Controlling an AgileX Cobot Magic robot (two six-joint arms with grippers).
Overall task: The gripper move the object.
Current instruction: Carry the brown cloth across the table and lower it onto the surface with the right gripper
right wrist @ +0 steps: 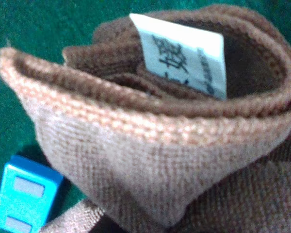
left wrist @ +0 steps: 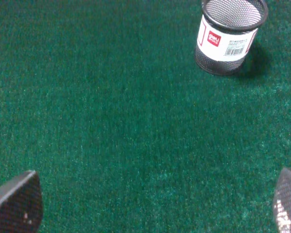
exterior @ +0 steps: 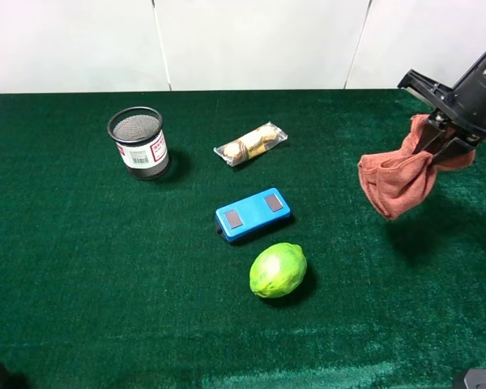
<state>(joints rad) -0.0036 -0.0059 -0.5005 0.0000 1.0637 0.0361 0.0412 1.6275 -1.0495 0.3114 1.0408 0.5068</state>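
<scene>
One rust-orange rag (exterior: 397, 180) hangs bunched below your right gripper (exterior: 439, 139), whose jaws are clamped tight on its upper fold, well right of the lime (exterior: 278, 270)

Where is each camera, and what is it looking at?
Exterior high: up high, looking down on the green table; the right gripper holds the rag up.
Left wrist: on the left arm, looking down at the table and mesh cup; the open left gripper shows its fingertips.
Right wrist: on the right arm, very close to the rag, blue box behind; no gripper part is clear.
Shared: the high view also shows the mesh cup and blue box.
</scene>
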